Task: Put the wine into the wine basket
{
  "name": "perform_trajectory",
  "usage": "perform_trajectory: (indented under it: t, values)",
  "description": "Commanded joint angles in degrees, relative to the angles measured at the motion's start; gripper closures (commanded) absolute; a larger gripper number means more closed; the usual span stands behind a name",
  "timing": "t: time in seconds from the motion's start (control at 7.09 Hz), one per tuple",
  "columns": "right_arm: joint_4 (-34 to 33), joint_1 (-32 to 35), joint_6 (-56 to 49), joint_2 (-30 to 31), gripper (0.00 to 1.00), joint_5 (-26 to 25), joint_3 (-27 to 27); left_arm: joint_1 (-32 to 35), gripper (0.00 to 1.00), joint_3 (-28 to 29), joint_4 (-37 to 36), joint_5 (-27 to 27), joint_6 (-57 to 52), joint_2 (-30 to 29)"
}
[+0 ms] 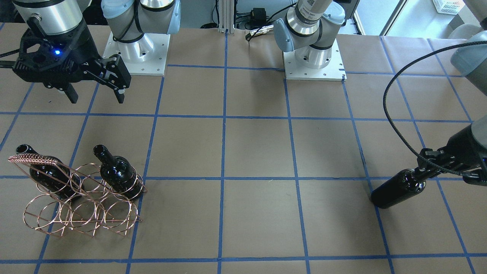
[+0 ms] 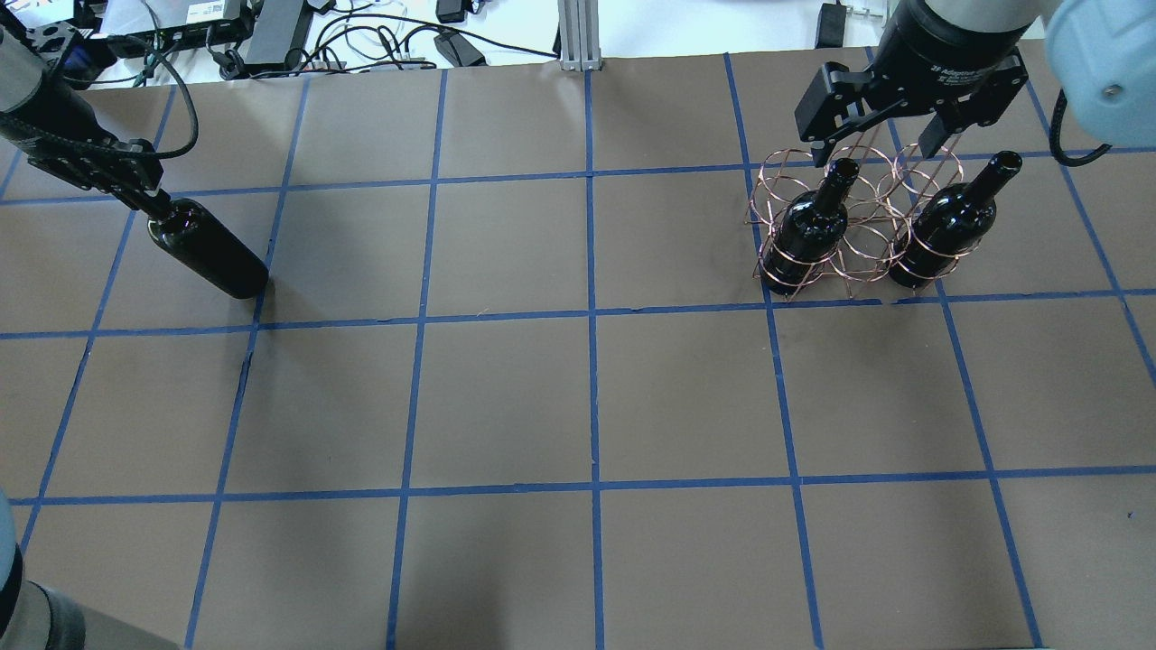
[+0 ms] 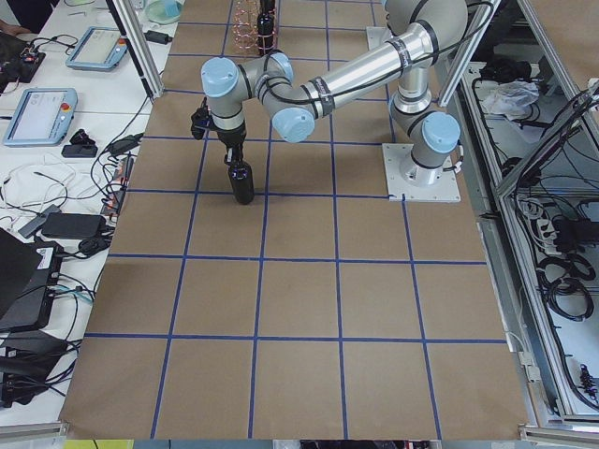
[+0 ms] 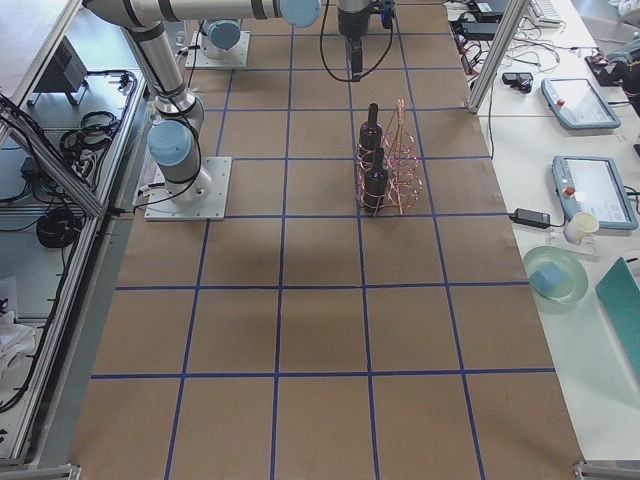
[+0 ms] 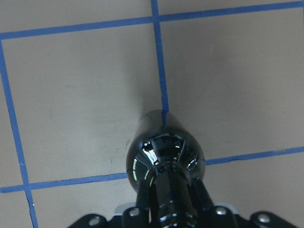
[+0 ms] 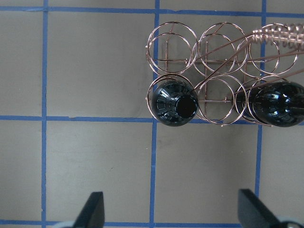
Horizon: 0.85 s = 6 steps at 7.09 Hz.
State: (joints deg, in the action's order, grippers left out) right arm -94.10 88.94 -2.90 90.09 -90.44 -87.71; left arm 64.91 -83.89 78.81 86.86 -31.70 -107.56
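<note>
Clamped at the neck by the left pincer (image 1: pixel 425 170): a bottle (image 1: pixel 397 190), upright near the counter's (image 1: pixel 258 152) left end, well apart from the basket (image 1: pixel 34 159). Lodged in that basket: two more bottles (image 1: pixel 116 171). Higher up nearby, spread wide, empty: the right pincer (image 1: pixel 97 93).

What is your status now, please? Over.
Left gripper shut on wine neck, bottle upright, far from wine basket. Right gripper open, raised beside basket. Two bottles inside; middle ring free.

Glossy black wine (image 1: pixel 397 189), copper wine basket (image 1: pixel 36 160), blue-gridded brown table (image 1: pixel 258 152).
</note>
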Motion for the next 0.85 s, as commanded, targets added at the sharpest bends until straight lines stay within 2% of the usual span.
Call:
perform_trajectory:
  t: [0.0, 0.14, 0.71]
  values:
    - [0.0, 0.0, 0.0, 0.0, 0.00, 0.1, 0.0, 5.3, 1.00, 0.3, 1.0, 4.1, 2.2, 3.2]
    - [0.0, 0.0, 0.0, 0.0, 0.00, 0.1, 0.1, 8.4, 1.00, 0.4, 3.5, 4.0, 5.9, 5.1]
    - [-0.1, 0.0, 0.0, 0.0, 0.00, 0.1, 0.1, 18.1, 1.00, 0.1, 4.9, 2.6, 19.1, 8.5]
